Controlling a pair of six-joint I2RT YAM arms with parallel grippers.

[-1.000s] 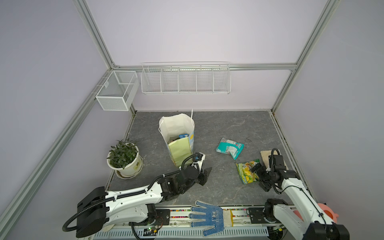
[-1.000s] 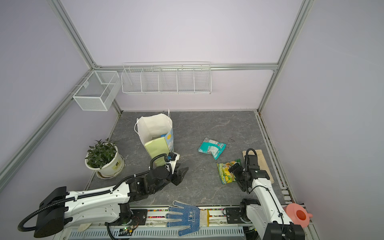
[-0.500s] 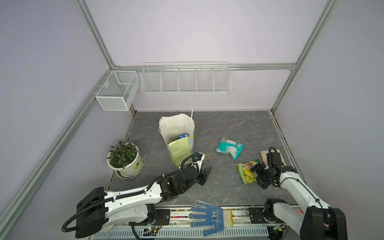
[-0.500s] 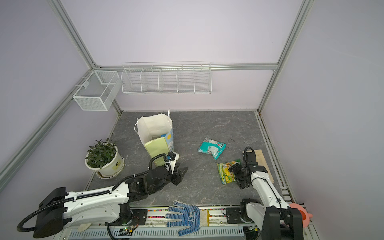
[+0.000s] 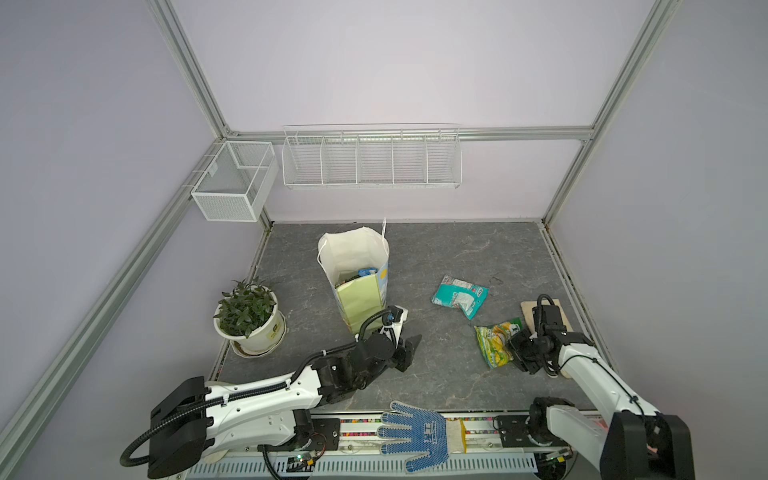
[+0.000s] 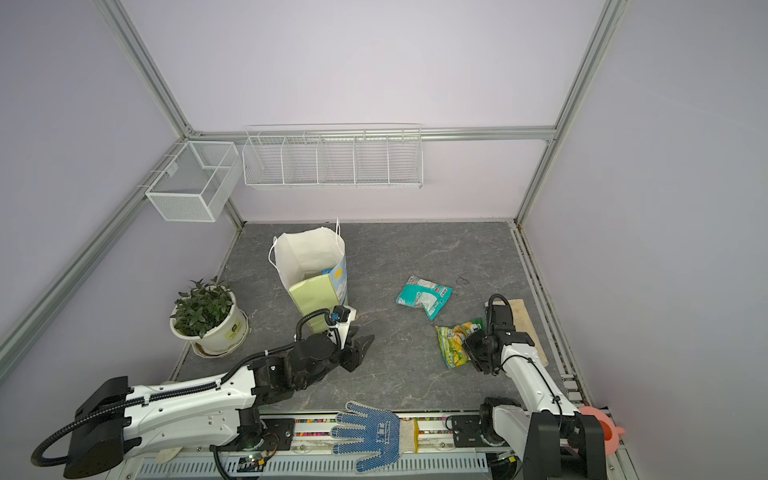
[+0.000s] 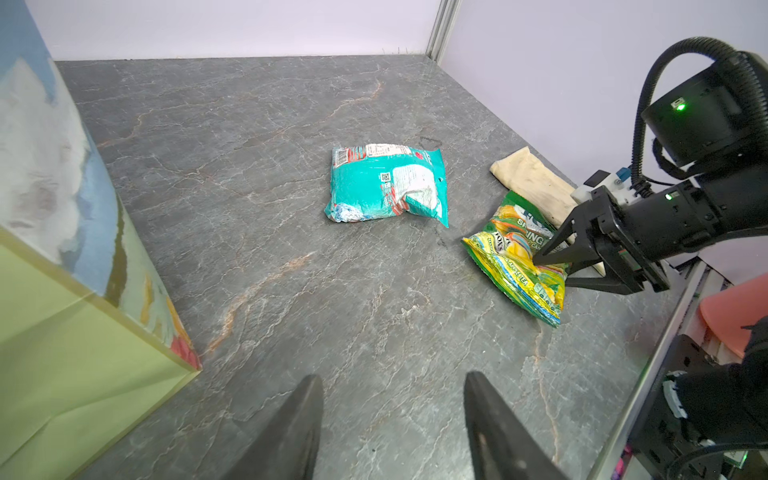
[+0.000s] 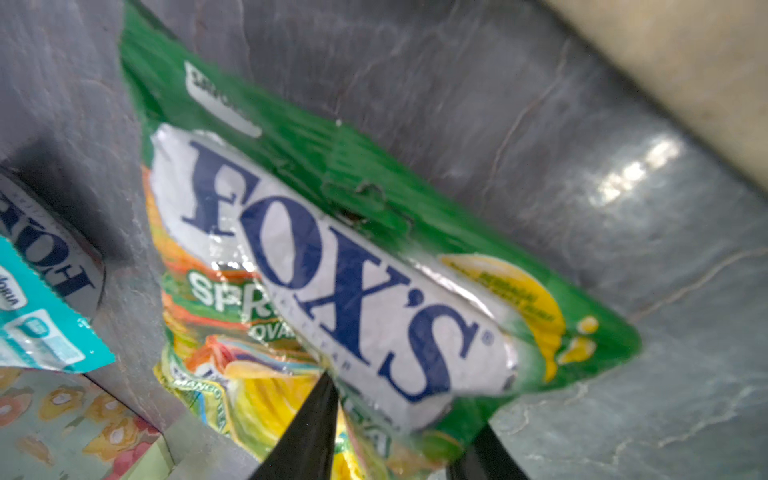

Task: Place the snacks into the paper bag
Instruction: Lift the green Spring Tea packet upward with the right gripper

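Note:
The paper bag [image 5: 357, 299] [image 6: 311, 291] stands open at mid-left with a few snacks [image 5: 365, 272] inside. A teal snack packet [image 5: 459, 296] [image 6: 424, 296] [image 7: 386, 183] lies flat right of centre. Closer to the front right lies a green-yellow snack packet [image 5: 496, 340] [image 6: 455, 340] [image 7: 515, 257] [image 8: 353, 257]. My right gripper [image 5: 519, 351] [image 6: 473, 351] [image 7: 552, 270] [image 8: 403, 403] is closing on its edge. My left gripper [image 5: 409, 345] [image 6: 361, 345] [image 7: 390, 380] hovers open and empty just in front of the bag.
A potted plant [image 5: 247, 316] stands at the left. A blue dotted glove [image 5: 415, 432] lies on the front rail. A cream cloth [image 5: 530, 311] lies behind the right gripper. Two white wire baskets [image 5: 372, 160] [image 5: 232, 183] hang on the back walls.
My right gripper has moved in over the green-yellow packet's edge and is closing on it. The left arm has stayed still.

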